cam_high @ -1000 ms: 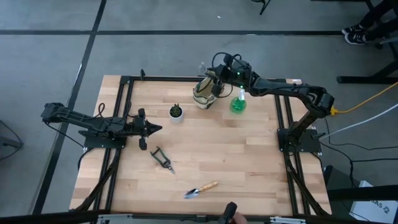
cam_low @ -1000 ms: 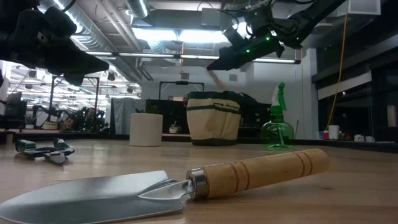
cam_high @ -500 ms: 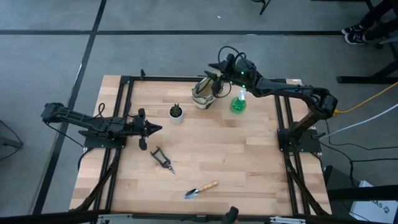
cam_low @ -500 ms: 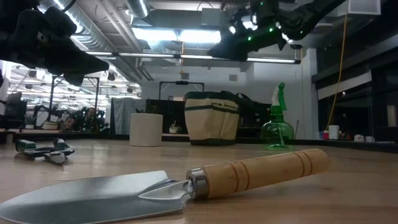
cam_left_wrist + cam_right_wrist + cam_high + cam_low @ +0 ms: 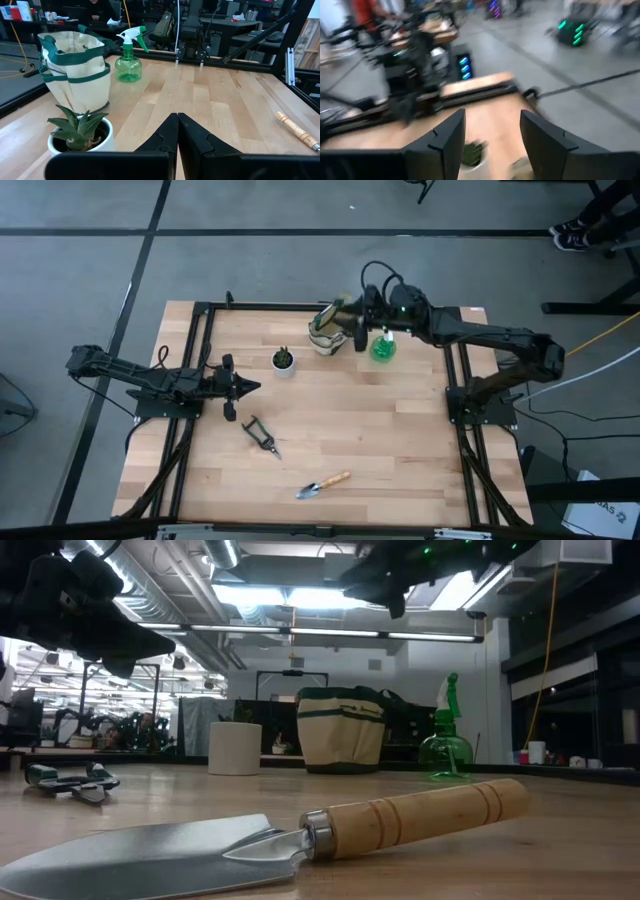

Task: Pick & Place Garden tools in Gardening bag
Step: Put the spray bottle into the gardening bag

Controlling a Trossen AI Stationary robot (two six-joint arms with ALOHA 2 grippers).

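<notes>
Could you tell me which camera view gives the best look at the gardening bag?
The left wrist view shows the gardening bag best: near, with its open top and green trim visible. The high view shows it small, partly under the right end effector; the low view shows only its distant front; the right wrist view is blurred.

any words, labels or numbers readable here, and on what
None can be read. The gardening bag, spray bottle, trowel and pruning shears show no print. A white box on the floor at the high view's corner carries dark lettering, cut off and too small to read.
</notes>
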